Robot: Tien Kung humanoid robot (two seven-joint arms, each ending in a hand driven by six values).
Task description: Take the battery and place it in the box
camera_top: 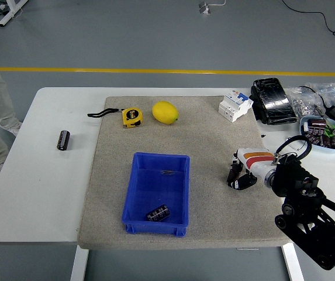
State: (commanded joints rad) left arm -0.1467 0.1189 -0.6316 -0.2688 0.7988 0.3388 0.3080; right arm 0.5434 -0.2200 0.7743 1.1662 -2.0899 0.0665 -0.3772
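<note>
My right hand hangs over the mat, fingers curled on nothing I can make out. One battery lies in the blue box; another battery lies far left on the table.

A yellow tape measure and a lemon sit upper centre; a white breaker lies to their right.

- Single head view, mounted high on the robot's side, facing forward and down.
- Table fills mid-frame, near edge at bottom; grey floor across top.
- Moderate distance; right arm enters lower right.
</note>
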